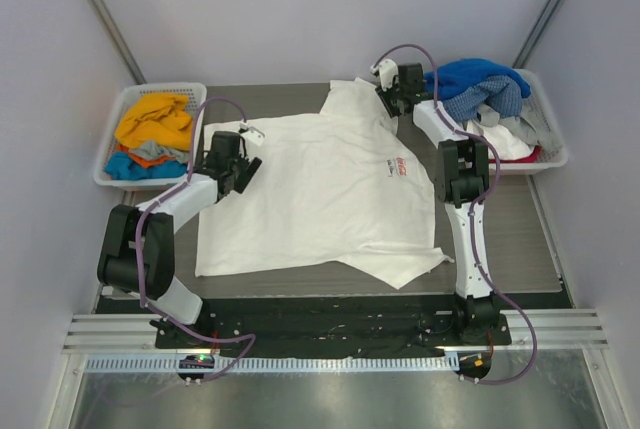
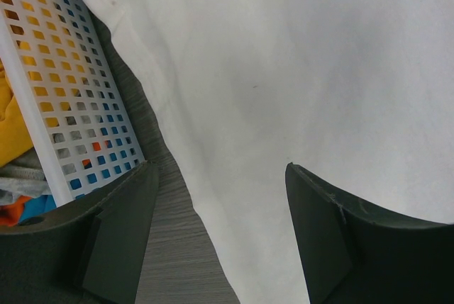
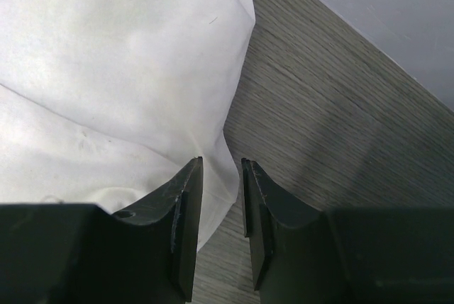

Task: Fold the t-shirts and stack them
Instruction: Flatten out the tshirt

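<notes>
A large white t-shirt with a red chest logo lies spread flat on the table. My left gripper hovers at the shirt's left edge, open wide. In the left wrist view its jaws straddle that edge, with white cloth and bare table between them. My right gripper is at the shirt's far right shoulder. In the right wrist view its jaws stand narrow, with a slim gap. The cloth's edge lies between the tips, and a sliver of gap shows at the right finger.
A white slatted basket at the left holds orange, blue and grey shirts; its wall is close to my left gripper. A second basket at the right holds a blue shirt and others. Grey walls enclose the table.
</notes>
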`<state>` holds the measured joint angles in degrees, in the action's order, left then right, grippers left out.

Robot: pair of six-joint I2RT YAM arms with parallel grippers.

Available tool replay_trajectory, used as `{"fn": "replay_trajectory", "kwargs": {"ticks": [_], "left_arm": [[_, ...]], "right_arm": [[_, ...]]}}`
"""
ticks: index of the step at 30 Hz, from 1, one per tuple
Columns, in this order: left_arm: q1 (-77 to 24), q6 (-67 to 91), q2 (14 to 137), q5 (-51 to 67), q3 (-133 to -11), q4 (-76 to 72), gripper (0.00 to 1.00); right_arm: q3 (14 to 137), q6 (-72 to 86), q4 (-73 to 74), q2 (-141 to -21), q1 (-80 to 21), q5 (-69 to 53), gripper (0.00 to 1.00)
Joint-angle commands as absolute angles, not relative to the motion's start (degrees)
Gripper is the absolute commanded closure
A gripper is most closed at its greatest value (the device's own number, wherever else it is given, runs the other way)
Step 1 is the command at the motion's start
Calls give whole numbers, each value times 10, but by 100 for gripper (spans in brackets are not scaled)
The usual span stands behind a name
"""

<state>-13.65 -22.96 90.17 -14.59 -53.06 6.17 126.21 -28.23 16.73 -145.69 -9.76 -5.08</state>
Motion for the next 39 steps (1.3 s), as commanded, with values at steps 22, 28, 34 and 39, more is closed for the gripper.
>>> {"fn": "replay_trajectory", "kwargs": {"ticks": [22,28,34,39], "left_arm": [[-139,-237,898,-154,-526,34,24],[-139,-239,899,-154,-524,33,24],[-138,-235,904,-149,-523,30,24],[-138,-235,904,-149,-521,28,24]], "right_arm": [[1268,-291,142,-1472,-101,-37,94],[1267,-328,131,-1470,-99,27,99],[1289,-356,118,-1475,-93,66,99],[1337,-377,113,-1499,-93,83,99]]}}
